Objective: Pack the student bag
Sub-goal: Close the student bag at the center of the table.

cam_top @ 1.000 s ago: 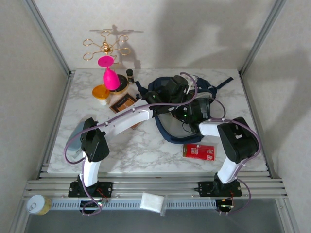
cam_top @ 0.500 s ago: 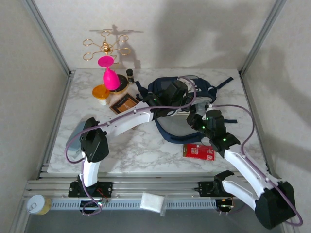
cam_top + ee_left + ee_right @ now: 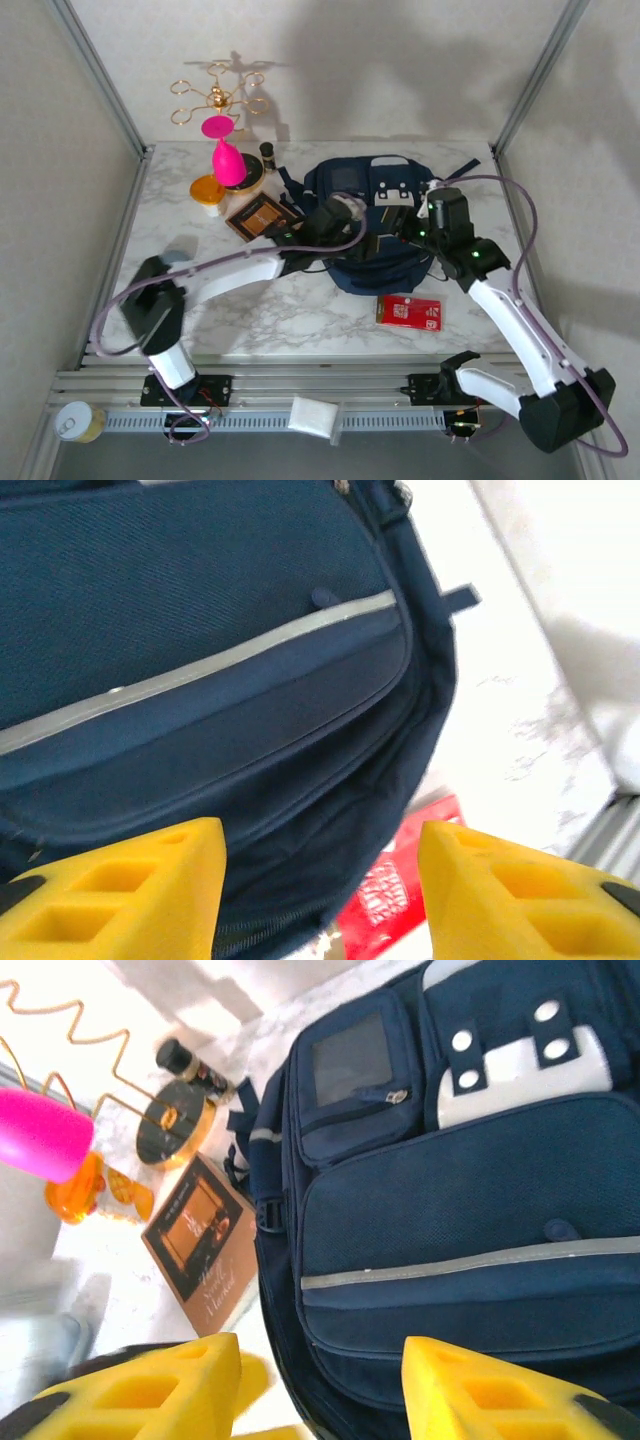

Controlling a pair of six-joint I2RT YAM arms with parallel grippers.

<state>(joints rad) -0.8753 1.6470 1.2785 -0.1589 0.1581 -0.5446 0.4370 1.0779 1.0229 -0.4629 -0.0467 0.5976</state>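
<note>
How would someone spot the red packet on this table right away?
Find the navy student bag in the middle of the marble table. Just in front of it, toward the near edge, lies a flat red packet. It is the only red item.

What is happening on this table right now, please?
Two robot arms are working on the student bag, which lies flat on the table. The left pincer and the right pincer both hover over it, open and holding nothing. A red packet and a brown book lie beside the bag.
</note>
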